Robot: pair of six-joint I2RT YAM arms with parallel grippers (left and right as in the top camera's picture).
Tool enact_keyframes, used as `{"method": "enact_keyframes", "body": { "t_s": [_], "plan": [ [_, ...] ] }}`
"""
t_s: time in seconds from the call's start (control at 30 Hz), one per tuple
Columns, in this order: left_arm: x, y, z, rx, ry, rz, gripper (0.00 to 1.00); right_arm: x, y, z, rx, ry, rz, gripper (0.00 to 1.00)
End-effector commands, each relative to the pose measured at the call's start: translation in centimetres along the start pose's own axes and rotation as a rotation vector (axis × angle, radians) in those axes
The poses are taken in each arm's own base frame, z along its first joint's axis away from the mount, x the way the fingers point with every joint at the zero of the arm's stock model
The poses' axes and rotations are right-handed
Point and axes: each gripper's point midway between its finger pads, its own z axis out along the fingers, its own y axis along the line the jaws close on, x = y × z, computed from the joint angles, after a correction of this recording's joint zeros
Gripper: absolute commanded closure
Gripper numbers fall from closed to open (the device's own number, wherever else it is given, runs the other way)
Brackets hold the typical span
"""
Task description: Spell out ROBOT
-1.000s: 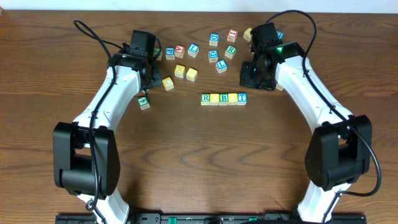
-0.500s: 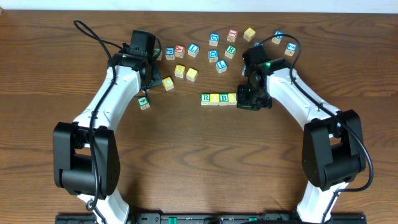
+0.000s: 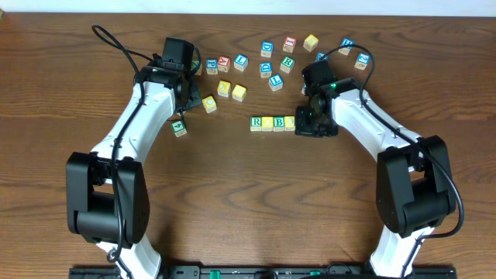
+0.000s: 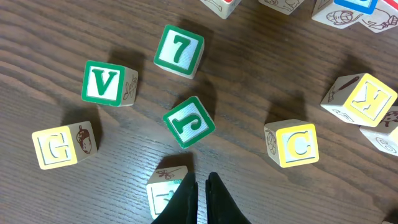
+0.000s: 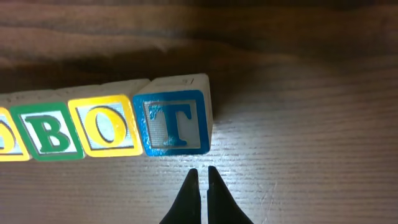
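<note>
A row of letter blocks lies mid-table: green R (image 3: 256, 122), a yellow block (image 3: 267, 122), green B (image 3: 279, 122), another yellow block (image 3: 289, 122). My right gripper (image 3: 314, 124) covers the row's right end in the overhead view. The right wrist view shows green B (image 5: 50, 132), yellow O (image 5: 106, 126) and blue T (image 5: 176, 123) side by side. My right gripper (image 5: 200, 173) is shut and empty, just in front of the T. My left gripper (image 4: 200, 182) is shut and empty above loose blocks, touching none.
Loose blocks lie along the back: a blue one (image 3: 267, 49), a yellow one (image 3: 311, 42), yellow ones (image 3: 231, 90), a green one (image 3: 180, 128). The left wrist view shows 7 (image 4: 179, 50), V (image 4: 106, 84), J (image 4: 188, 122), G (image 4: 60, 146), C (image 4: 293, 144), K (image 4: 360, 98).
My right gripper came forward from the back blocks to the right end of the row, now covering the T from above. The left arm has not moved.
</note>
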Motion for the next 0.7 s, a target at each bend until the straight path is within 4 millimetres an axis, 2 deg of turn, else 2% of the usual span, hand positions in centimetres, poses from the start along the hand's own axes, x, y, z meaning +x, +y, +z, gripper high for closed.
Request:
{"method": "enact_keyframes", "body": {
  "t_s": [0.0,0.67],
  "plan": [
    [0.00,0.44,0.10,-0.016,-0.001,0.003,0.92,0.08,-0.26,0.34,0.023,-0.003,-0.014,0.99],
    [0.00,0.44,0.10,-0.016,-0.001,0.003,0.93,-0.37,-0.06,0.49,0.014,-0.025,-0.016,0.99]
  ]
}}
